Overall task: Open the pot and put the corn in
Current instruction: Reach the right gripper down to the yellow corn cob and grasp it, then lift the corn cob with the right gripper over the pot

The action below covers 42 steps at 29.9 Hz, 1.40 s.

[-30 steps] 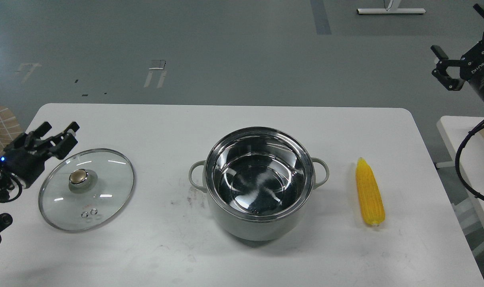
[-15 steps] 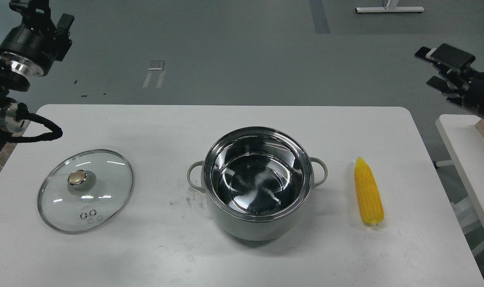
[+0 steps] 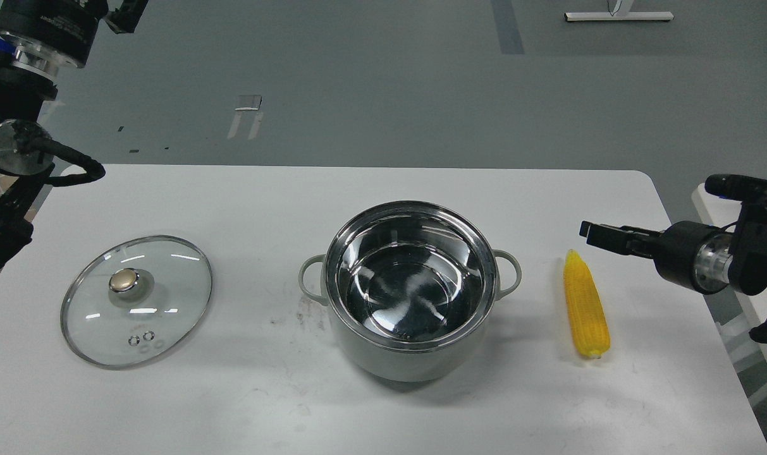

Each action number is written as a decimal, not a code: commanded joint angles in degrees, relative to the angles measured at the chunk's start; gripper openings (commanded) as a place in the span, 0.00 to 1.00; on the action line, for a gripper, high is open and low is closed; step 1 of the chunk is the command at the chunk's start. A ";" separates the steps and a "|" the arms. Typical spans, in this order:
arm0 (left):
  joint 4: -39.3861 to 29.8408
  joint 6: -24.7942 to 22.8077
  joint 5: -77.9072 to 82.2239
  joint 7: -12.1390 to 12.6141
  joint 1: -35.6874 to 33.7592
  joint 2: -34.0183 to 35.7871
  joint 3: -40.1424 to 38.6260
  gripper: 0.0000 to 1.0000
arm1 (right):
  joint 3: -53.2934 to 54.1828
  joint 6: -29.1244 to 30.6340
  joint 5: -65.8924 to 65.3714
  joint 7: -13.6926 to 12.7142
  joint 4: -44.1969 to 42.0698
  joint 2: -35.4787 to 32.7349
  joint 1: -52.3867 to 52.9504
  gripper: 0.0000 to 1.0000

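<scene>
The pale grey-green pot (image 3: pixel 408 361) stands open at the table's middle, its shiny steel inside empty. Its glass lid (image 3: pixel 162 316) with a gold knob lies flat on the table at the left. The yellow corn (image 3: pixel 585 304) lies on the table right of the pot, tip pointing away from me. My right gripper (image 3: pixel 601 237) reaches in from the right, pointing left, just right of the corn's tip and apart from it; its fingers cannot be told apart. My left gripper (image 3: pixel 127 14) is high at the top left, cut off by the view's edge.
The white table (image 3: pixel 383 183) has rounded far corners. A second white table's edge (image 3: pixel 702 193) stands to the right behind my right arm. My left arm's cable loop (image 3: pixel 73 172) hangs over the far left corner.
My right gripper has dropped from the upper right to beside the corn's tip and now points left. My left arm has risen further toward the top left. Pot, lid and corn have not moved.
</scene>
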 commanded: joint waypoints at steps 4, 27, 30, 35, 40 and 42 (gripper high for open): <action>-0.08 -0.13 0.10 -0.08 0.23 -1.32 0.02 0.98 | -1.15 0.03 -8.76 -1.64 -1.32 4.17 -4.92 1.00; -0.08 0.04 0.01 -0.17 0.84 -1.67 -0.06 0.98 | 0.16 0.03 -10.79 -1.37 -3.19 7.26 -6.86 0.00; -0.08 -0.04 0.01 -0.08 0.85 -1.41 0.02 0.98 | 4.36 0.03 -10.71 -1.11 -0.55 7.08 -6.86 0.00; 0.00 0.57 0.10 -0.35 0.85 -1.50 0.20 0.98 | 11.67 0.03 -10.36 -0.93 3.67 7.70 -5.63 0.00; 0.36 1.10 0.36 -0.08 0.85 -1.59 0.55 0.98 | 12.03 0.03 -9.12 0.56 6.76 8.66 3.50 0.00; 0.36 1.01 0.63 0.09 0.85 -0.80 0.90 0.98 | 10.37 0.03 -9.12 0.82 7.63 11.55 7.45 0.00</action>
